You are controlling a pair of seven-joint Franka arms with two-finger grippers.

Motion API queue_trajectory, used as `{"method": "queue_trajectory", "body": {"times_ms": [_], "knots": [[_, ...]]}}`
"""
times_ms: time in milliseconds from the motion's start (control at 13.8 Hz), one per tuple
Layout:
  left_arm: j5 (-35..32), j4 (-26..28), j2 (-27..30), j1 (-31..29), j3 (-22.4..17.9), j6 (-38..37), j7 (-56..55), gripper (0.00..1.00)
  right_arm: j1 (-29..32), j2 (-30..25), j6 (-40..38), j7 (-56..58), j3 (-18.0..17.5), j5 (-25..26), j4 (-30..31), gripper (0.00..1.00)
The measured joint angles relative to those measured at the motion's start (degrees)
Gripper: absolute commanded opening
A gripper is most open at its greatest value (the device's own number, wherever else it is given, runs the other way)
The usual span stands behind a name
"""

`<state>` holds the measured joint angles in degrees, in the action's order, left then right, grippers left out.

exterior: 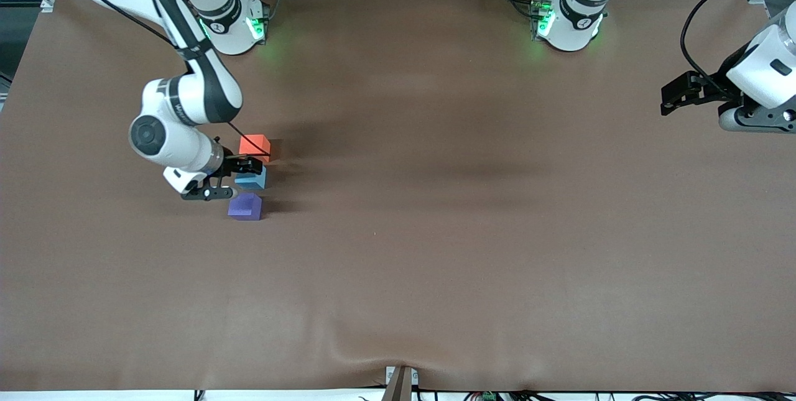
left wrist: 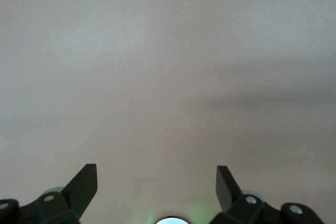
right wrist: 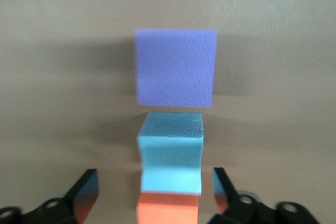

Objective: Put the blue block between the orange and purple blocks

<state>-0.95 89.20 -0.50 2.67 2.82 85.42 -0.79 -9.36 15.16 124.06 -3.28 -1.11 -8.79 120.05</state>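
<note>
Between right gripper point(right wrist: 151, 188) jaws, spread wide, gripping nothing — blue block point(right wrist: 171, 153) on tabletop point(exterior: 435, 233), between orange block point(exterior: 255, 144) and purple block point(exterior: 245, 206) | likely light, soft foam — pinch flat sides | left gripper point(left wrist: 156, 182) waits, open, empty

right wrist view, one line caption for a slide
Open right gripper straddles sky-blue matte cube between orange-red cube and violet-purple cube.
</note>
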Motion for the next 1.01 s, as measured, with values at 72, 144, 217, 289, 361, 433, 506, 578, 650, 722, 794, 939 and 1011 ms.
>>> {"method": "queue_trajectory", "body": {"times_ms": [72, 144, 217, 289, 361, 433, 506, 578, 650, 722, 794, 939, 1011], "knots": [[0.0, 0.0, 0.0, 0.0, 0.0, 0.1, 0.0, 1.0, 0.5, -0.1, -5.9, 0.0, 0.2, 0.0, -5.2, 1.0], [0.0, 0.0, 0.0, 0.0, 0.0, 0.2, 0.0, 1.0, 1.2, -0.2, -10.9, 0.1, 0.3, 0.0, -10.4, 1.0], [0.0, 0.0, 0.0, 0.0, 0.0, 0.3, 0.0, 1.0, 1.9, -0.2, -15.0, 0.4, 0.5, 0.0, -15.3, 1.0], [0.0, 0.0, 0.0, 0.0, 0.0, 0.4, 0.0, 1.0, 2.5, -0.1, -19.1, 0.6, 0.6, 0.0, -20.2, 1.0], [0.0, 0.0, 0.0, 0.0, 0.0, 0.5, 0.0, 1.0, 2.9, -0.1, -23.0, 0.6, 0.7, 0.0, -24.9, 1.0], [0.0, 0.0, 0.0, 0.0, 0.0, 0.5, 0.0, 1.0, 3.1, 0.0, -26.5, 0.6, 0.9, 0.1, -29.4, 1.0], [0.0, 0.0, 0.0, 0.0, 0.0, 0.5, 0.0, 1.0, 3.2, 0.0, -29.5, 0.6, 1.3, 0.4, -33.4, 1.0], [0.0, 0.0, 0.0, 0.0, 0.0, 0.5, 0.0, 1.0, 3.4, -0.1, -32.9, 0.6, 1.7, 1.5, -37.0, 1.0], [0.0, 0.0, 0.0, 0.0, 0.0, 0.5, 0.0, 1.0, 3.7, -0.3, -36.9, 0.6, 1.9, 3.3, -39.8, 1.0], [0.0, 0.0, 0.0, 0.0, 0.0, 0.5, 0.0, 1.0, 4.0, -0.8, -41.2, 0.7, 2.0, 5.0, -42.2, 1.0], [0.0, 0.0, 0.0, 0.0, 0.0, 0.5, 0.0, 1.0, 4.2, -1.6, -44.9, 0.7, 2.1, 5.9, -44.3, 1.0], [0.0, 0.0, 0.0, 0.0, 0.0, 0.6, 0.0, 1.0, 5.4, -3.8, -49.3, 0.6, 2.0, 6.1, -47.1, 1.0], [0.0, 0.0, 0.0, 0.0, 0.0, 0.6, 0.0, 1.0, 6.2, -5.3, -49.9, 0.6, 2.0, 6.2, -47.5, 1.0]]}}
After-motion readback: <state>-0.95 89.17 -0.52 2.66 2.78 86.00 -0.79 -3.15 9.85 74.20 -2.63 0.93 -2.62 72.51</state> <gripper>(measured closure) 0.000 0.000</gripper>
